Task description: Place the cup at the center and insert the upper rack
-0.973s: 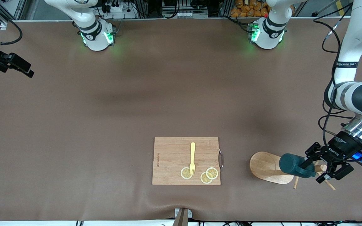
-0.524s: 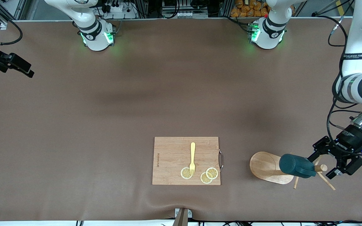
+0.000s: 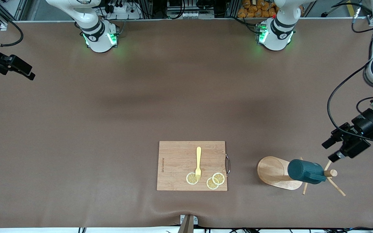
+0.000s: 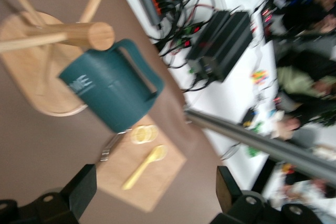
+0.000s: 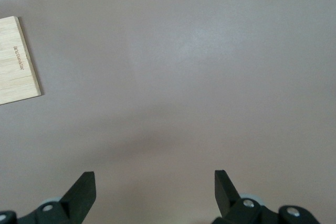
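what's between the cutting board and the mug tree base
Only bare brown table, seen in the front view; the cutting board's metal handle points toward the mug tree.

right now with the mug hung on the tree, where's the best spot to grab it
Probably the cup by its side handle, which stands clear of the body. It hangs on a peg of the upper rack, so come from the post's tip end and pull along the peg. The open left end effector is closest.

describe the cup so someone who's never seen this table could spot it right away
Start at the wooden cutting board near the front camera, then move toward the left arm's end of the table to the light wooden mug tree. The cup hangs on it: a dark teal mug with a side handle, the only dark thing among pale wood.
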`<state>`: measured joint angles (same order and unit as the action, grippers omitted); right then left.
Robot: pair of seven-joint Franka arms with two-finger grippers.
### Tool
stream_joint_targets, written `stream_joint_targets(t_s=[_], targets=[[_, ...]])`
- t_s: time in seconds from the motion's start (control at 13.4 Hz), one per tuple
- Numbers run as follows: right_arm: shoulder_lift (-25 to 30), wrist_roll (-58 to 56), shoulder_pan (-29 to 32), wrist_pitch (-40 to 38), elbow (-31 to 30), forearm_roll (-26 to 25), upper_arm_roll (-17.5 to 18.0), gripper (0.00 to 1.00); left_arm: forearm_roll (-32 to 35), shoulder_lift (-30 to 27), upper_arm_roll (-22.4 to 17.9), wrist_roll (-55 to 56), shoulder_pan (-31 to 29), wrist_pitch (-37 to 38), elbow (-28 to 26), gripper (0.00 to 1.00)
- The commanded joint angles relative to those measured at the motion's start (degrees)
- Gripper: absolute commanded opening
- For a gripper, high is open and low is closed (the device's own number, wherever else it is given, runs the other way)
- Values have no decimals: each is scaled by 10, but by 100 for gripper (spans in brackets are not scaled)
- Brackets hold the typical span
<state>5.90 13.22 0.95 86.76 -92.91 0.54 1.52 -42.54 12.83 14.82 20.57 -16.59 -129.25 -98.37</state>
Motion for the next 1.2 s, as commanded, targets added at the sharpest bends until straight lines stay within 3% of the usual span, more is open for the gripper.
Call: stream_joint_targets(t_s=[0.0,0.37,0.6,0.67,0.9,1.12], targets=[[2,8,7,0,-1,-9,8,100,114,-44,1,-3,-6,64,-18,100],[3,8,7,0,-1,-9,8,100,312,-95,36,-42,-3,195,-15,100],[3,8,8,0,-1,-9,8,100,387,-120,32,-110,5,253,-16,100],[3,8,8,0,-1,-9,8,100,401,-129,19,-129,25,275,-15,100],[3,8,8,0,-1,-9,8,100,405,-155,-103,-179,146,324,-12,100],[3,8,8,0,-1,-8,8,100,406,-158,-127,-207,183,389,47,100]])
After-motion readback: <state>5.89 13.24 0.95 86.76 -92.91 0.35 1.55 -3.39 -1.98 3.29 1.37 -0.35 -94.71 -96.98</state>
